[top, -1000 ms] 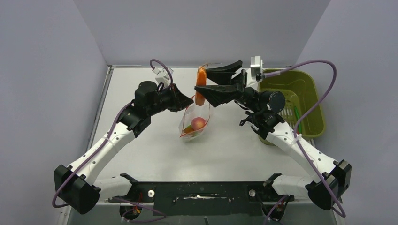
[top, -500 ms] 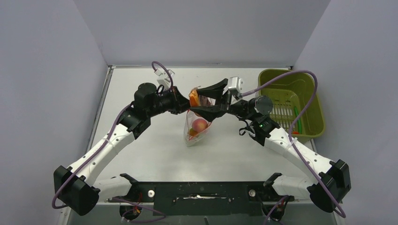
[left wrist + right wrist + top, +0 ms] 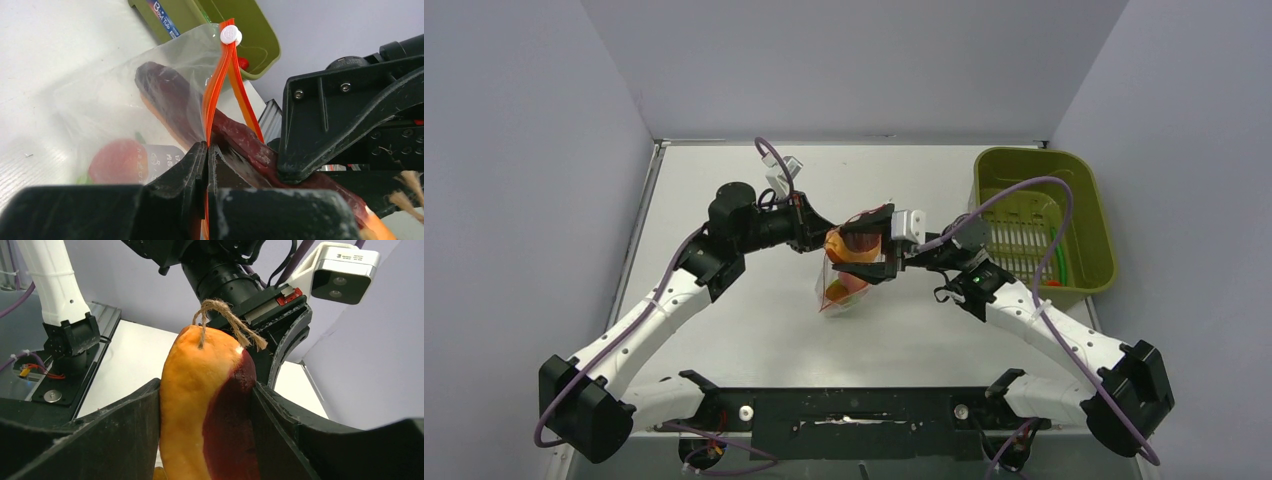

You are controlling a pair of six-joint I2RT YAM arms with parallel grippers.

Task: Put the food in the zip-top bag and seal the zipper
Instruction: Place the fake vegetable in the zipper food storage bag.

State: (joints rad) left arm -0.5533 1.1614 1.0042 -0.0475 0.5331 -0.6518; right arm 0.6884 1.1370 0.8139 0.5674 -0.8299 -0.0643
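The zip-top bag (image 3: 836, 297) stands on the table, and my left gripper (image 3: 207, 155) is shut on one side of its red-orange zipper (image 3: 216, 95), holding the mouth up. The white slider (image 3: 230, 35) sits at the strip's far end. My right gripper (image 3: 206, 440) is shut on the food, an orange and dark-red slab (image 3: 205, 405) with a twine loop. The slab's lower end (image 3: 167, 97) reaches through the mouth into the bag. A pink-red ball fruit (image 3: 117, 160) lies at the bottom, with a bit of green beside it.
An olive-green tub (image 3: 1036, 220) stands at the right side of the table, with a thin green item and a small red bit inside. Both arms meet over the table's middle, fingers nearly touching at the bag's mouth. Grey walls enclose the back and sides.
My right gripper has come down with the slab, from above the bag into its mouth. The left gripper has kept its grip on the zipper, shifting slightly.
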